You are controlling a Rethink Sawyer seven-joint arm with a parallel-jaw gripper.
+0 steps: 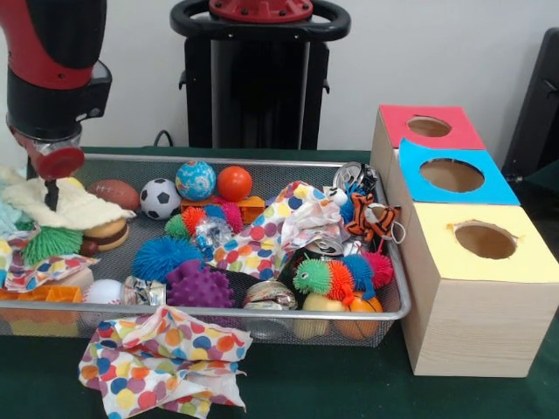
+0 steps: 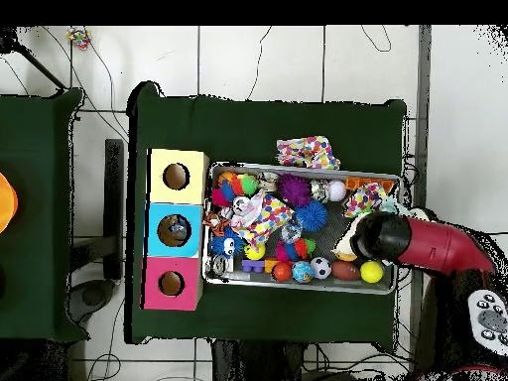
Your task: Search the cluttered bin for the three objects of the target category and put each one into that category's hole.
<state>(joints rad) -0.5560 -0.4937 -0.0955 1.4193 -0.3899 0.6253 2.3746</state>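
**Wire-mesh bin and three-hole box: arm over the bin's end**

Wire mesh forms the bin (image 1: 262, 162), which stands on the green table cloth (image 1: 332, 384) and is filled with mixed clutter. Contents include a soccer ball (image 1: 160, 198), a globe-print ball (image 1: 195, 180), an orange ball (image 1: 234, 183), a small brown football (image 1: 113, 192), a toy burger (image 1: 106, 234), a blue spiky ball (image 1: 162, 256), a purple knobbed ball (image 1: 200, 285) and crushed cans (image 1: 269, 294). Polka-dot paper (image 1: 262, 236) lies among them; a second piece (image 1: 162, 358) lies on the cloth, just outside the bin.

Touching the bin's opposite end stands a wooden box with a red hole (image 1: 429, 127), a blue hole (image 1: 452, 175) and a yellow hole (image 1: 485, 240).

The gripper (image 1: 51, 188) hangs over the bin's end farthest from the box, above a pale cloth (image 1: 74, 208). Its opening and any held object cannot be determined.
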